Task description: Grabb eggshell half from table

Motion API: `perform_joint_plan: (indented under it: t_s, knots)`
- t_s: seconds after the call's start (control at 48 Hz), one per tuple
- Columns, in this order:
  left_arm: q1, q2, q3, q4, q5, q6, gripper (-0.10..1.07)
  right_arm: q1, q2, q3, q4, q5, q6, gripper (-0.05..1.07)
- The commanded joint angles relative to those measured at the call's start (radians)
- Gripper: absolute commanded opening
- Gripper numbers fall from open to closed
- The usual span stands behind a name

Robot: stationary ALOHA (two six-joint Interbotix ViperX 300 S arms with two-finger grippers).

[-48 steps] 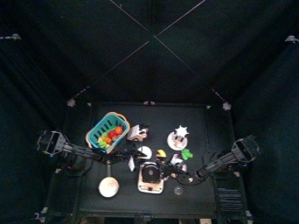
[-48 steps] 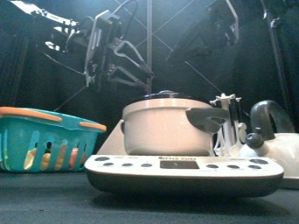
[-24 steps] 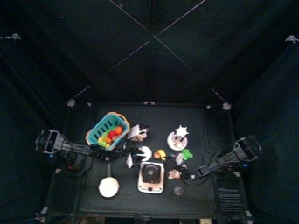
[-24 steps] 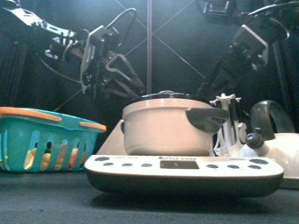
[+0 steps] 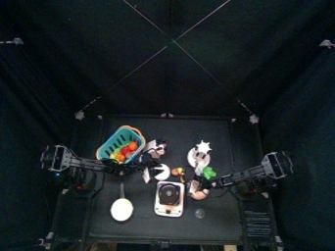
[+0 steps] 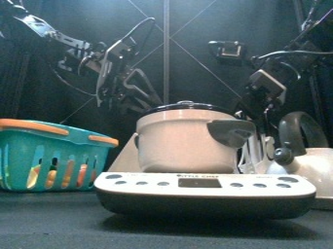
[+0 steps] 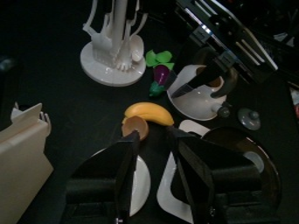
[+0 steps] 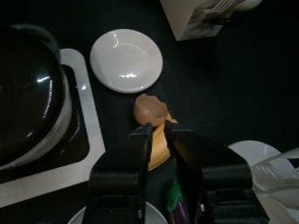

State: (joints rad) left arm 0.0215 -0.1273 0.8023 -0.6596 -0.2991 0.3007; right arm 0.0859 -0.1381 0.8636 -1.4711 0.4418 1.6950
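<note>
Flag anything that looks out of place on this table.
One oddity: a brown eggshell half lies loose on the bare table, close beside the white plate rather than on it. Nothing looks spilled or toppled.

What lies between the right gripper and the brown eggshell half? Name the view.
A yellow banana lies against the eggshell half, framed by the open right gripper. The right wrist view shows it.

The black table (image 5: 229,224) carries a teal basket (image 5: 120,146) and a white cooker (image 5: 169,198).
</note>
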Motion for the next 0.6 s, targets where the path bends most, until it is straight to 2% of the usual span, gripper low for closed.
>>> perform_joint_plan:
  t_s: [0.0,0.25,0.583]
  knots:
    - [0.002,-0.003,-0.003,0.002,-0.003,0.000,0.74,-0.038,0.005,-0.028,-0.003,-0.057,0.002,0.62]
    - [0.000,-0.006,0.003,0.000,-0.003,-0.002,0.74,-0.091,0.083,-0.058,0.023,-0.221,0.000,0.62]
    - [0.000,-0.006,0.005,0.000,0.000,-0.002,0.74,-0.114,0.115,-0.066,0.029,-0.236,0.002,0.62]
